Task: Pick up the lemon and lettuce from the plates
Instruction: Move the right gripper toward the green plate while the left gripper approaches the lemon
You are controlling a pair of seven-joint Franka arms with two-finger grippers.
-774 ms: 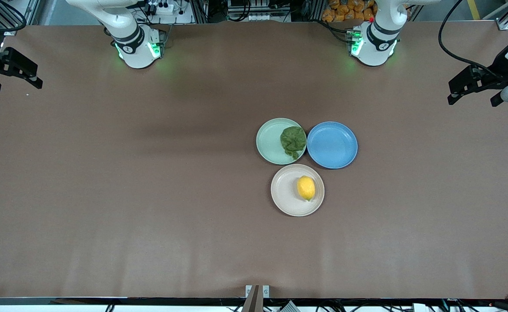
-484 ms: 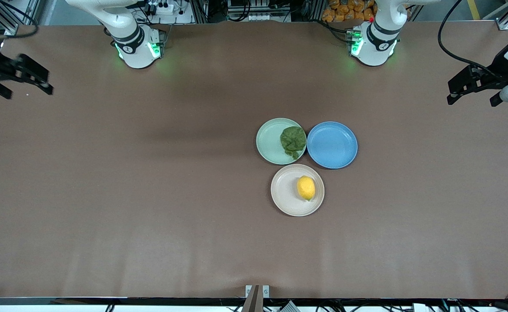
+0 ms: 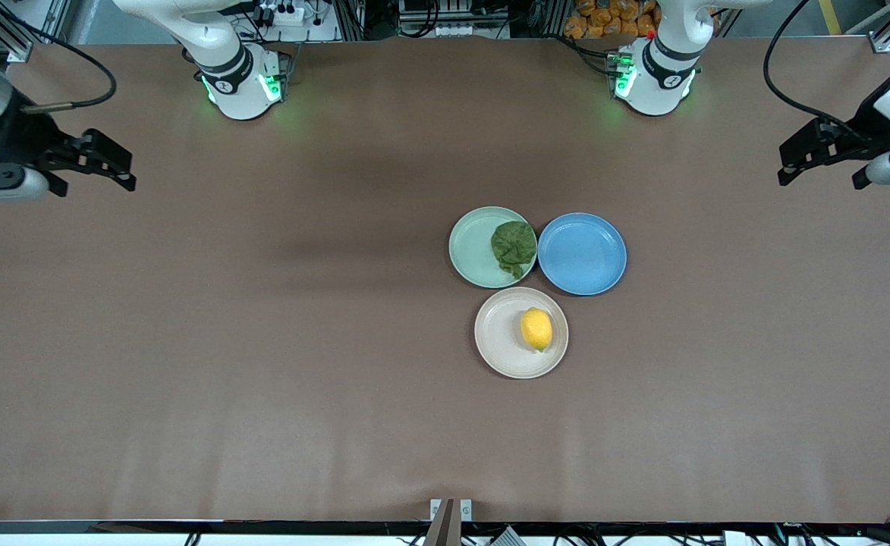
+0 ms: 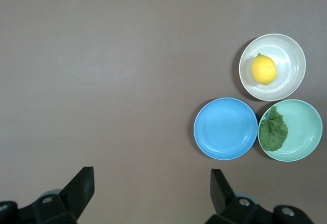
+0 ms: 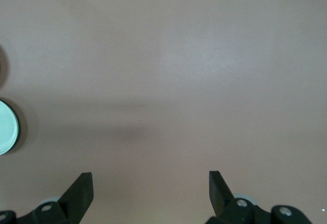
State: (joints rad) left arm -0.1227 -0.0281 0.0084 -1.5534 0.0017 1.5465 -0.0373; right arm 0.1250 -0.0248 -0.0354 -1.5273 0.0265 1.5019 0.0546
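The yellow lemon point(image 3: 536, 329) lies on the beige plate point(image 3: 499, 337). The dark green lettuce point(image 3: 514, 247) lies on the mint green plate point(image 3: 470, 246), which is farther from the front camera. The left wrist view shows the lemon point(image 4: 263, 69), beige plate point(image 4: 292, 78), lettuce point(image 4: 273, 131) and mint plate point(image 4: 305, 132). My right gripper point(image 3: 120, 168) is open and empty over bare table at the right arm's end; its wrist view point(image 5: 150, 175) shows only the mint plate's rim point(image 5: 6, 127). My left gripper point(image 3: 790, 161) point(image 4: 152, 173) is open and empty over the left arm's end.
A blue plate point(image 3: 583, 253) point(image 4: 225, 128) with nothing on it sits beside the mint plate, toward the left arm's end, touching it. The three plates cluster mid-table on a brown cloth. Both arm bases stand along the table's edge farthest from the front camera.
My right gripper has moved in from the table's end toward the plates. My left gripper has shifted only slightly. Plates, lemon and lettuce have not moved.
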